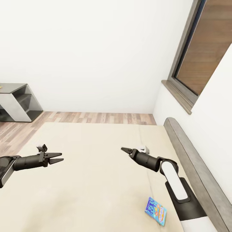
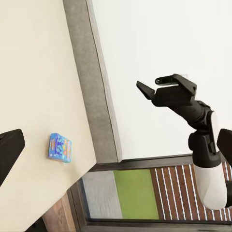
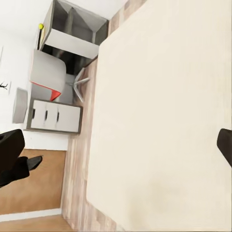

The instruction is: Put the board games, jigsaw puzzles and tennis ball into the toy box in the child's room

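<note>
The bed (image 1: 90,167) has a plain beige mattress with a grey headboard (image 1: 196,161) along one side. A small blue board game (image 1: 156,211) lies flat on the mattress, near the headboard, nothing touching it.

A small blue board game (image 2: 60,148) lies flat on the beige bed (image 2: 34,72), near the grey headboard (image 2: 94,82). Over the bed, against the white wall (image 2: 159,38), the right end effector (image 2: 155,87) hangs with its fingers parted and nothing between them. A window (image 2: 135,193) sits beside it.
</note>
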### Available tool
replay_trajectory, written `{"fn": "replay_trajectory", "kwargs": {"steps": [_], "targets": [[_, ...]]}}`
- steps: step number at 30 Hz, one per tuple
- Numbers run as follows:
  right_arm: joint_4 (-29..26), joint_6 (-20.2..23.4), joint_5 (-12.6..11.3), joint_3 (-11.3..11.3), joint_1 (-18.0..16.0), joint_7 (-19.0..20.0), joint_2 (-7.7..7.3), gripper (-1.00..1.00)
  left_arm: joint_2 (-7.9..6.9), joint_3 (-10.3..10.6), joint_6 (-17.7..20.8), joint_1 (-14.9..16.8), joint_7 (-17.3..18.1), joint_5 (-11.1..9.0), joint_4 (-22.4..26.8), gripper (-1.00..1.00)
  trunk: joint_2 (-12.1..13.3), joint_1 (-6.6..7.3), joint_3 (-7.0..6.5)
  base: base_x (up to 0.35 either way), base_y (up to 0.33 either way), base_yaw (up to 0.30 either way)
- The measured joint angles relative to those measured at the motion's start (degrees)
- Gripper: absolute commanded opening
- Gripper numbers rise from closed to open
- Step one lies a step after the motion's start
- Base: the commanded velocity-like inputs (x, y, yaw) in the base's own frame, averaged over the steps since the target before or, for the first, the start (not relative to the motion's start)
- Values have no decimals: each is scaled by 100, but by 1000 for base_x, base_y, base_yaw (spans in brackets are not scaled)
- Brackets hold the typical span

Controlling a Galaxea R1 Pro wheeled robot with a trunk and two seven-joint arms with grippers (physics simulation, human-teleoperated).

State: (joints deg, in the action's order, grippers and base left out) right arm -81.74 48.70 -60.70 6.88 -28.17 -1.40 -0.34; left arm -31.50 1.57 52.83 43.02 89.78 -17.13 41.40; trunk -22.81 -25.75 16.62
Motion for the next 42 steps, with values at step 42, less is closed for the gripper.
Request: {"fn": "replay_trajectory", "kwargs": {"steps": [42], "targets": [[3216, 533, 316, -264, -1865, -4694, -24, 100, 407, 34, 26, 0, 0, 54, 0, 100, 0, 0, 0, 0, -48, 0]]}}
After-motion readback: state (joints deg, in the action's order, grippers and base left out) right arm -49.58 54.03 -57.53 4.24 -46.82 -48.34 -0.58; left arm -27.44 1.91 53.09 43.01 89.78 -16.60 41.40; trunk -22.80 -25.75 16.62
